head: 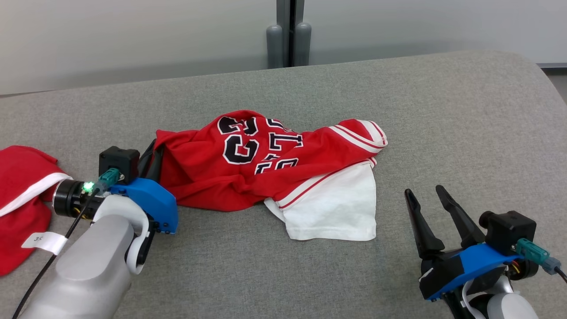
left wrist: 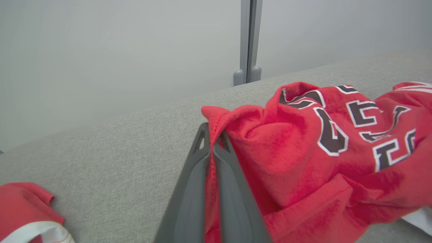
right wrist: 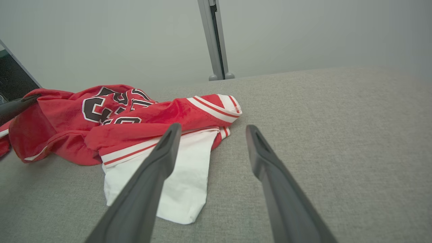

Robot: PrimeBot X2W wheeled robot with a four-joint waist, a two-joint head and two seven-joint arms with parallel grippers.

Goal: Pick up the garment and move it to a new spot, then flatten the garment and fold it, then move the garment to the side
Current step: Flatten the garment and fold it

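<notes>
A crumpled red jersey [head: 248,164] with black lettering, white-and-red striped trim and a white panel lies bunched on the grey padded surface [head: 398,110]. My left gripper [head: 153,153] is shut on the jersey's left edge; in the left wrist view red cloth [left wrist: 303,152] is pinched between the two dark fingers [left wrist: 189,189] of the left gripper [left wrist: 212,135]. My right gripper [head: 425,190] stands open at the lower right, a short way right of the white panel [head: 332,208], with nothing between its fingers. From the right wrist view the jersey [right wrist: 118,118] lies left of the open right gripper [right wrist: 212,128].
A second red garment [head: 20,195] with a white band lies at the far left edge, beside my left forearm, and shows again [left wrist: 27,209] in the left wrist view. A grey wall with a vertical post [head: 290,33] runs behind the surface. The surface's right edge curves away [head: 545,88].
</notes>
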